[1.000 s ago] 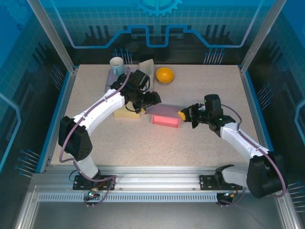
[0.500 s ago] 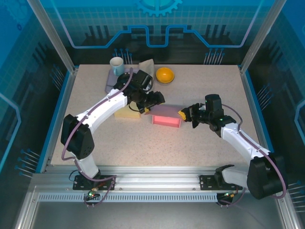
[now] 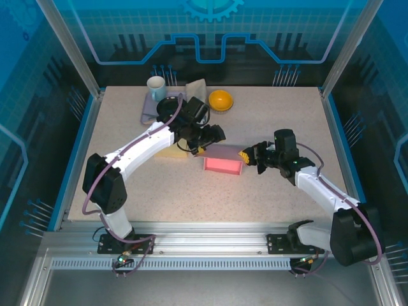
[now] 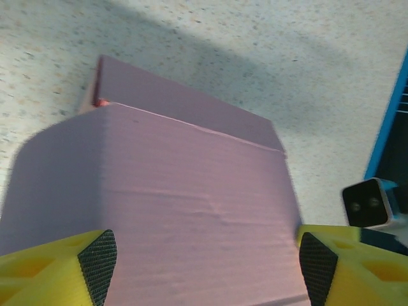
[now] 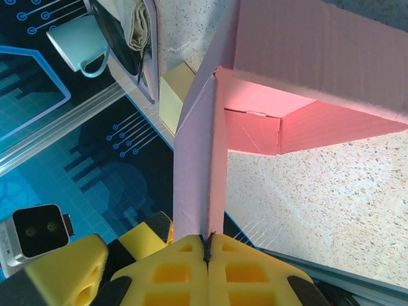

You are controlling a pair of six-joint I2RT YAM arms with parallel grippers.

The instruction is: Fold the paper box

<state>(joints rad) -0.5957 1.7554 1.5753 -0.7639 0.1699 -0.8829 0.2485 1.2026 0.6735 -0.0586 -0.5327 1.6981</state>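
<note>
In the top view, the paper box (image 3: pixel 222 164) is seen lying near the middle of the table (image 3: pixel 274 115), pink inside, with only its rear left corner covered by the left gripper (image 3: pixel 207 141), so the mauve flap along the rear is plain to make out. The right gripper (image 3: pixel 247 155) is set against the box's right end, and its fingertips are too small here to be judged. Behind the left arm a yellow block (image 3: pixel 167 152) is partly hidden. Further back a mug (image 3: pixel 156 87), a folded cloth (image 3: pixel 196 89) and an orange bowl (image 3: pixel 220 99) are found well apart from the box. In the left wrist view, the paper box (image 4: pixel 185 191) is shown as a broad mauve panel cut off at the lower edge. The left gripper (image 4: pixel 207 261) is spread wide, one black pad (image 4: pixel 99 255) at each side of that panel, and whether the pads press on it cannot be told. A small white-framed unit (image 4: pixel 366 203) with two dark lenses is seen at the right, blurred. In the right wrist view, the right gripper (image 5: pixel 208 245) is pinched tight on the thin upright end wall of the paper box (image 5: pixel 306 51), whose far side is cut off by the frame. Beyond that wall the yellow block (image 5: pixel 175 92), the mug (image 5: pixel 76 41) and the cloth (image 5: pixel 137 25) are glimpsed, the block partly hidden, the mug whole and the cloth cropped.
</note>
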